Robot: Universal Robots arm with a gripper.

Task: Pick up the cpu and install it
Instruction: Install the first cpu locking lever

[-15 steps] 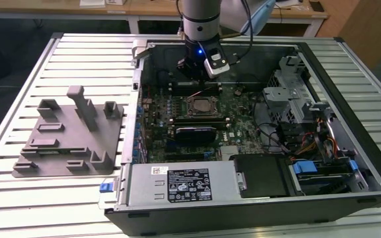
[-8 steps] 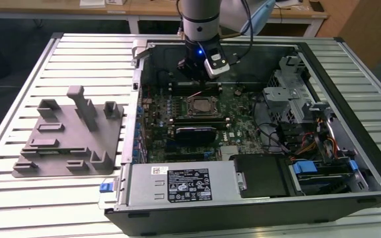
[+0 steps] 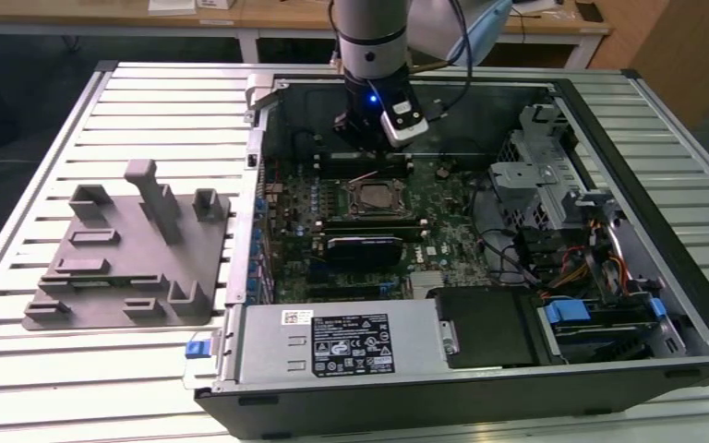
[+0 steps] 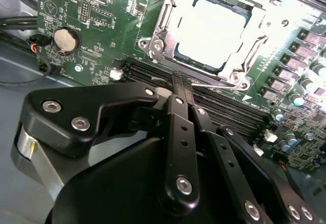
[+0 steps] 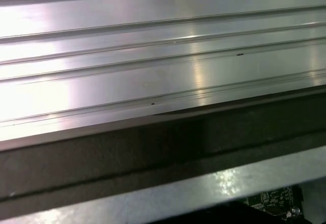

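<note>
While the cpu [image 4: 214, 28] sits in its socket [image 4: 155, 46], the closed, empty gripper [image 4: 181, 84] hangs near it.

I see a ribbed aluminium bench [image 3: 145, 101]; bright light glares off its slats [image 5: 153, 40] in the first wrist view. Behind it stand pale wooden desks [image 3: 269, 14] on white legs, over a dark floor [image 3: 47, 65], beside a brown wooden panel [image 3: 687, 46].

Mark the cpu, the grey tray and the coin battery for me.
cpu [image 4: 214, 28], second wrist view, middle of its shiny top.
grey tray [image 3: 126, 254], exterior view, its flat base.
coin battery [image 4: 66, 39], second wrist view, its round face.
</note>
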